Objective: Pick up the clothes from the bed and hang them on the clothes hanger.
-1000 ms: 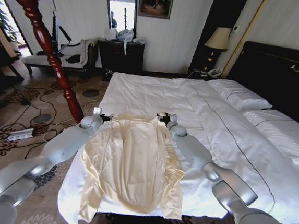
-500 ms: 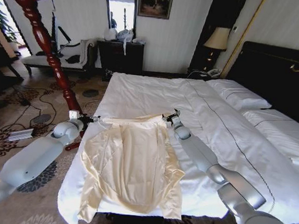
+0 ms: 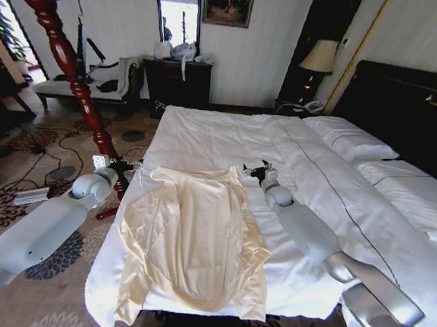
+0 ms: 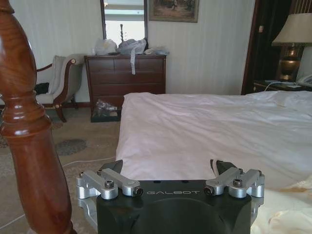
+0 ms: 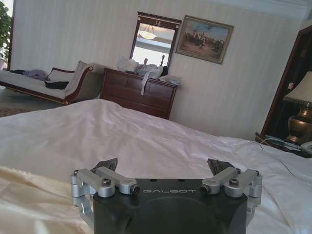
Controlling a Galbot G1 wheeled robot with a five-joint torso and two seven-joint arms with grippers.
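- Bright daylight is admitted from the far left, and the mirror [image 3: 178, 11] on the far wall is blown out.
- The white bed [image 3: 315, 195] is evenly lit, with soft shadows in its folds.
- Straight lines are bowed toward the head view's edges.
- The near coat stand [image 4: 27, 141] is rendered soft in the left wrist view.

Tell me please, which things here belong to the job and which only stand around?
Belonging to the job:
- the clothes, spread flat on the bed
- left pincer, open, off the bed's edge beside the clothes' shoulder
- right pincer, open, at the other shoulder
- wooden coat stand

Just around:
- dresser
- lamp
- pillows
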